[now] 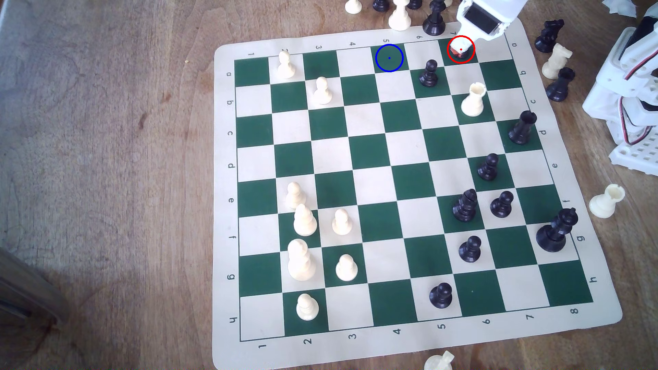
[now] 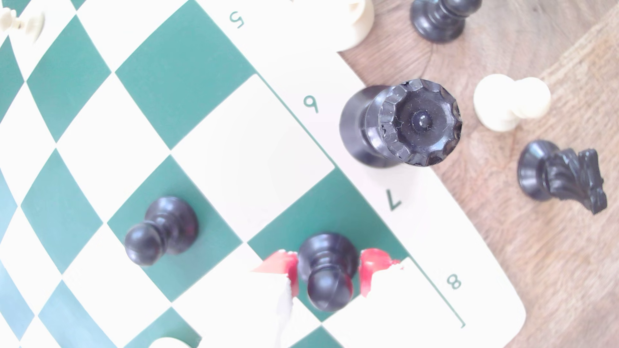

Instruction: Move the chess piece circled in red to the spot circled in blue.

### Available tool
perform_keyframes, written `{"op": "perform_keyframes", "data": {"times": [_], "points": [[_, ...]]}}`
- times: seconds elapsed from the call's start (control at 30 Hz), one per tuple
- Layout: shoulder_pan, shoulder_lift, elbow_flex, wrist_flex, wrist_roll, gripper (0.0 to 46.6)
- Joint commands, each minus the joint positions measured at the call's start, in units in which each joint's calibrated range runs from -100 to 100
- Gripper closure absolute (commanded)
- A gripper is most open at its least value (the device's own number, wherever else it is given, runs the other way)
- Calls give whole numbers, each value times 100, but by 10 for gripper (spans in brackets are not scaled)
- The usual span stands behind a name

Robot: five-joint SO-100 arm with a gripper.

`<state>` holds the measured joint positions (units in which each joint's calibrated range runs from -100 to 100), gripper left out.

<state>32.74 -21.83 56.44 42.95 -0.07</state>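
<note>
The black pawn (image 2: 330,277) stands on the green edge square by the numeral 7, the one ringed in red (image 1: 461,49). In the exterior view my white gripper (image 1: 459,53) comes down over it and hides it. In the wrist view the gripper (image 2: 328,267) is open, with a red-tipped finger (image 2: 284,264) on either side of the pawn and only narrow gaps between. The blue-ringed green square (image 1: 389,58) lies two squares toward the exterior view's left in the same row and holds no piece.
Another black pawn (image 1: 429,73) stands one square diagonally from the gripper. A tall black piece (image 1: 434,21) and a cream one (image 1: 399,16) sit on the board's far border. A cream rook (image 1: 473,99) is nearby. Loose pieces and the arm's base (image 1: 633,89) crowd the right.
</note>
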Motion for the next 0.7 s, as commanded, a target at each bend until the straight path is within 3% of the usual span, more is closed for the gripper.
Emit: {"op": "perform_keyframes", "data": {"times": [0.0, 0.17, 0.3, 0.67], "points": [[-24, -41, -32, -85, -15, 385], [-9, -41, -5, -134, -15, 401], [-40, -41, 41, -102, 24, 464], [-95, -491, -304, 267, -20, 464]]}}
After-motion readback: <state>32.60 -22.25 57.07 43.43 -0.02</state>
